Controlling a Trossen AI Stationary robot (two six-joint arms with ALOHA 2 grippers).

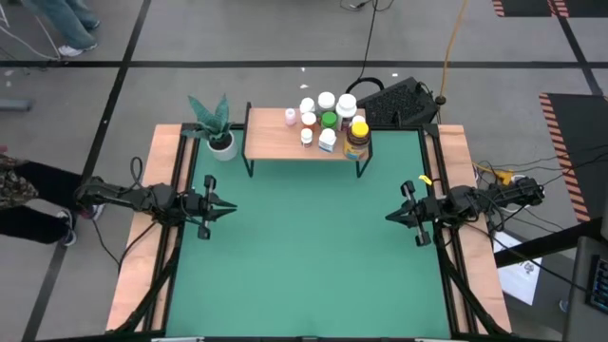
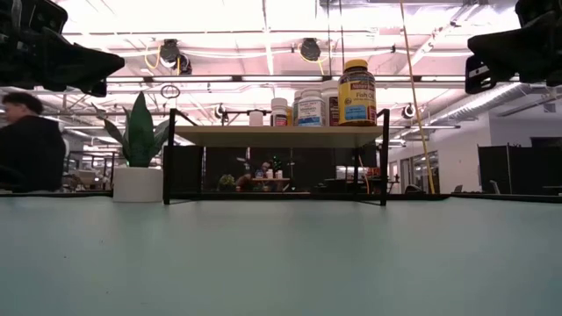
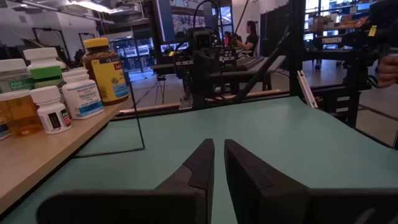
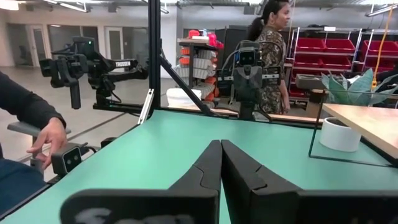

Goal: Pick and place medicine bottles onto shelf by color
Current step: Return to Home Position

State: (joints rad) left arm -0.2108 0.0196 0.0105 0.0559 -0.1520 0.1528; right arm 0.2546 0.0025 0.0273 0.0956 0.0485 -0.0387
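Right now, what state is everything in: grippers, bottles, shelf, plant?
left gripper: shut, empty, over the table's left side.
right gripper: shut, empty, over the table's right side.
medicine bottles: upright, capped, clustered on the shelf's right half.
shelf: standing level at the table's far edge.
potted plant: upright, beside the shelf's left end.
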